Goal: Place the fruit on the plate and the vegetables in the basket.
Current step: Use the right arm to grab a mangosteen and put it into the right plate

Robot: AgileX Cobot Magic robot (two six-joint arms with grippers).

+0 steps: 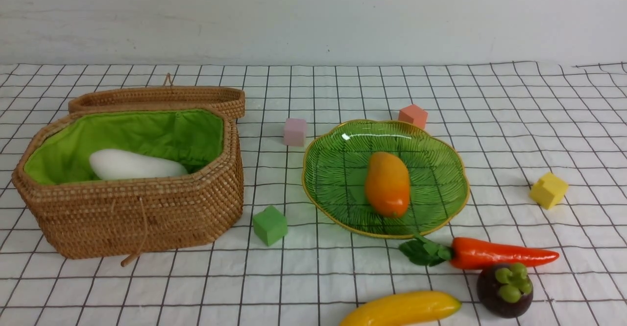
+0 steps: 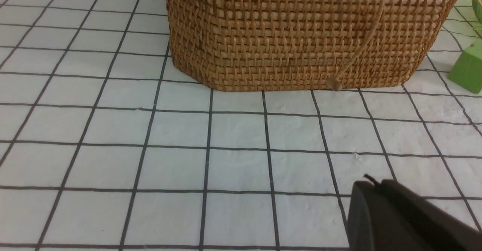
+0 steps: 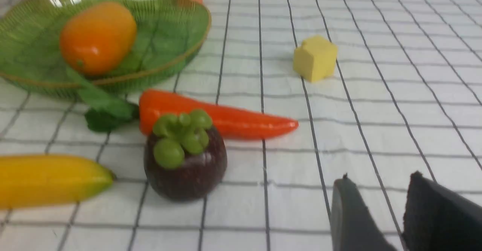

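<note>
Grippers (image 3: 378,181) only in wrist views

Probably a robot test space: grid-lined cloth (image 1: 313,277), plain pale wall (image 1: 313,17).

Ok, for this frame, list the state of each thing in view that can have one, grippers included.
basket: open, white vegetable inside
basket lid: off, behind the basket
plate: holding the mango
mango: on the plate
banana: on the table, lying flat
carrot: off the basket, lying flat
mangosteen: off the plate, green cap showing
left gripper: shut
right gripper: open, empty
</note>
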